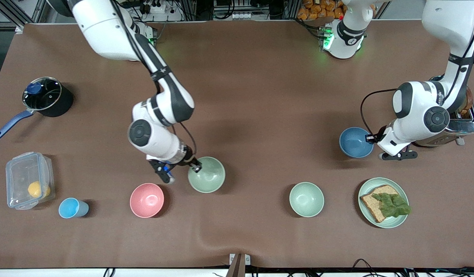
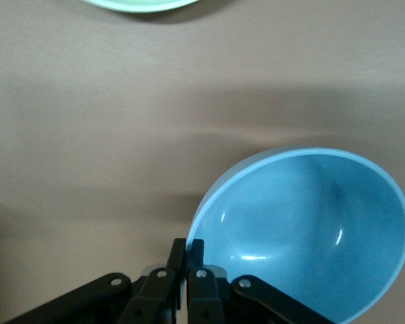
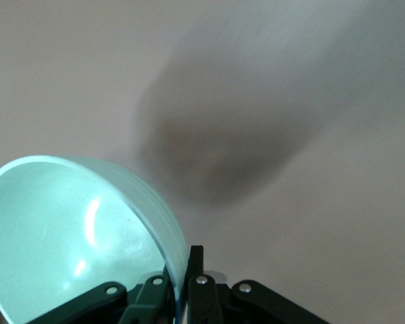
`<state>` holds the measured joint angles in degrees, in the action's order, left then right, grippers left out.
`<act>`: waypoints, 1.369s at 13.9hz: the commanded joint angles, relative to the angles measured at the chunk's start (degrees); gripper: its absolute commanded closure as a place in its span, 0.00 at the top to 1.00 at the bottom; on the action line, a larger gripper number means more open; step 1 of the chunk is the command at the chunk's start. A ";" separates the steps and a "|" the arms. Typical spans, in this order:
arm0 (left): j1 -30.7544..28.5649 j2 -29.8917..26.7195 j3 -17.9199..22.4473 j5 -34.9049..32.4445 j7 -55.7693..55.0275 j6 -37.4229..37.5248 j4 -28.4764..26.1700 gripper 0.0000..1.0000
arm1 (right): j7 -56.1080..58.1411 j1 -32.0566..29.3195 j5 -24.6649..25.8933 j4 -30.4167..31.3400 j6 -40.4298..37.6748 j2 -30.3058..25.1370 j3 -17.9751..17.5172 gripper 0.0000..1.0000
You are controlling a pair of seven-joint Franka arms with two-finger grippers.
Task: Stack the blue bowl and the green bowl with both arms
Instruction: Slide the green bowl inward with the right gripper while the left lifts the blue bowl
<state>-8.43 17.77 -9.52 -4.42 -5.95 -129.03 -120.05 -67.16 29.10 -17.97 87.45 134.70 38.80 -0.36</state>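
The sky-blue bowl is toward the left arm's end of the table, beside the toaster. My left gripper is shut on its rim; in the left wrist view the fingers pinch the rim of the tilted blue bowl. The sage-green bowl is near the middle of the table, farther from the front camera than the pink bowl. My right gripper is shut on its rim; in the right wrist view the fingers clamp the wall of the tilted green bowl.
A pink bowl, a paler mint bowl and a green plate with bread and lettuce lie nearer the front camera. A light-blue cup, a plastic box and a pot are at the right arm's end. A toaster stands under the left arm.
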 commanded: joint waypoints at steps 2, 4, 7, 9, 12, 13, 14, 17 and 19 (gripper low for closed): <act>-0.36 -1.86 -6.37 -0.16 -6.86 4.66 2.89 0.00 | -8.93 6.21 -1.36 -3.16 8.62 5.57 0.53 0.00; -0.36 -2.30 -9.19 -0.16 -10.74 4.75 2.63 0.00 | -11.23 7.81 -1.36 -3.16 12.24 7.34 0.53 0.00; -0.44 -2.65 -10.87 -0.16 -11.63 5.80 2.01 0.00 | -11.41 8.16 -1.27 -3.16 12.34 7.52 0.53 0.99; -0.53 -3.09 -12.10 -0.15 -12.59 7.03 1.84 0.00 | -11.32 8.51 -1.18 -3.25 11.73 6.21 0.71 1.00; -0.71 -4.58 -15.43 1.41 -16.89 9.14 2.36 0.00 | -17.09 6.77 -1.19 -3.34 9.45 4.01 1.06 1.00; -0.71 -4.76 -16.66 2.73 -18.64 9.93 2.80 0.00 | -18.86 5.36 -1.19 -3.69 7.70 3.31 1.15 1.00; -0.53 -4.76 -17.89 3.44 -20.58 10.29 3.67 0.00 | -19.14 4.22 -1.19 -4.74 5.77 3.04 1.06 1.00; 0.08 -3.19 -21.41 3.80 -28.22 10.38 8.67 0.00 | -19.06 0.00 -1.62 -6.59 3.90 4.00 0.97 1.00; 1.48 -0.99 -23.08 4.76 -34.37 10.38 12.80 0.00 | -19.49 -1.59 -4.68 -6.59 4.25 5.05 0.89 1.00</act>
<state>-7.90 14.51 -31.36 -1.19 -35.63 -120.28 -112.04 -85.62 28.72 -19.48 81.36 138.88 42.74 1.31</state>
